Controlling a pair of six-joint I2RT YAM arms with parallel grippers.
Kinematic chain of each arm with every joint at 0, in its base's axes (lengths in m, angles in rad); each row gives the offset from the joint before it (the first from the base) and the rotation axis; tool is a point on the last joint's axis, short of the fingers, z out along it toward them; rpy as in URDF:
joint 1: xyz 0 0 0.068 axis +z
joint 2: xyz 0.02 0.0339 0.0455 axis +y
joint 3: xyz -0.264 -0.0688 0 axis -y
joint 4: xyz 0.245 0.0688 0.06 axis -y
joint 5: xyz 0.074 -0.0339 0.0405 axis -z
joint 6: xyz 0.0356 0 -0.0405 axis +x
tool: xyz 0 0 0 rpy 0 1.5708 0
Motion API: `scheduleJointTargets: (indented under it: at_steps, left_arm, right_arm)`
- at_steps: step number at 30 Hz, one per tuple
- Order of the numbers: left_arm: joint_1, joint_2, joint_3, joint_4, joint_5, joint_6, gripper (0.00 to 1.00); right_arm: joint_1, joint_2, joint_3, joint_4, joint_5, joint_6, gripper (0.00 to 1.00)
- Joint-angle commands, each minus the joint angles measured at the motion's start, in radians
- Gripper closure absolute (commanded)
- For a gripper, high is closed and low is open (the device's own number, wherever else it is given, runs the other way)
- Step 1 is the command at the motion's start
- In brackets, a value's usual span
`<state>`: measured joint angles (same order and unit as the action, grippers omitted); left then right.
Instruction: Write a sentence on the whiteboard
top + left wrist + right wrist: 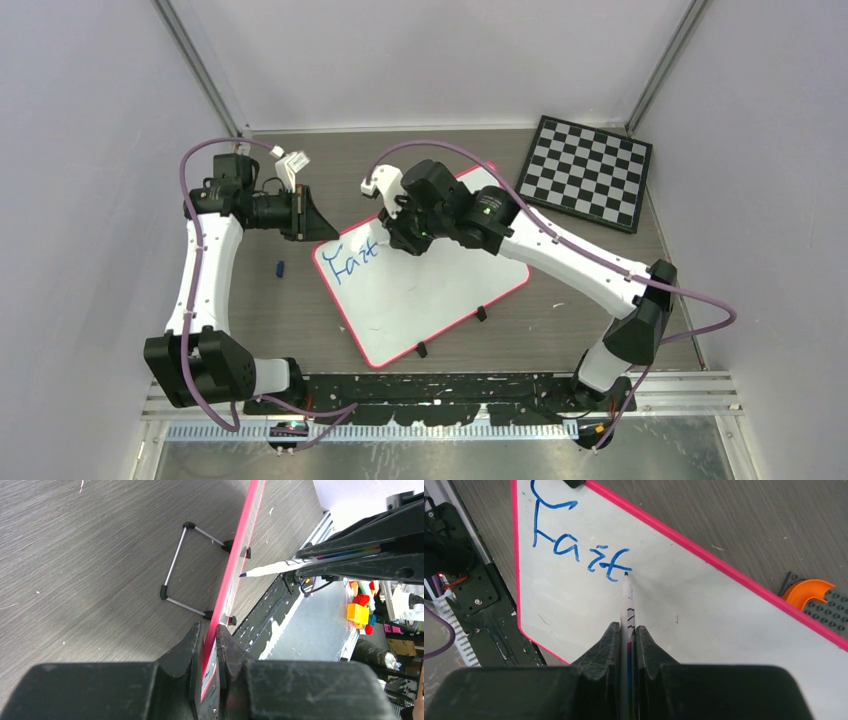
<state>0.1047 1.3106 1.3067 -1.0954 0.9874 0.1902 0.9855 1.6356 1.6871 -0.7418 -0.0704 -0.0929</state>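
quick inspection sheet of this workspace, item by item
surface: dark wood-grain table, a few pale specks
job's things: whiteboard, pink rim, wire stand on its back; blue writing reads about "Fait", unfinished
clutter: chessboard far right; small blue piece left of the board; orange part by a grey studded plate beside the board
grippers: left gripper shut on the whiteboard's rim; right gripper shut on a marker, tip at the last letter
cables: purple cables looped along both arms
surroundings: pale walls; metal rail at the near edge
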Motion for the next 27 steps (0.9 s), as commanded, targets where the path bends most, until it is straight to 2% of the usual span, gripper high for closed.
scheduleJointTargets:
  at_steps: [1,11,27]
  left_arm:
    - [-0.03,0.004,0.007,-0.044,-0.013,-0.004,1.0]
    - [-0.03,-0.004,-0.004,-0.038,-0.015,-0.003,1.0]
    - [-0.031,0.003,-0.007,-0.036,-0.015,0.002,1.0]
  right_arm:
    - [-0.017,-0.035,0.083,0.014,0.028,-0.022,1.0]
    - [-0.033,0.014,0.112,0.035,0.021,-0.021,1.0]
    - [-0.022,-0.033,-0.049,0.065,-0.011,0.024,1.0]
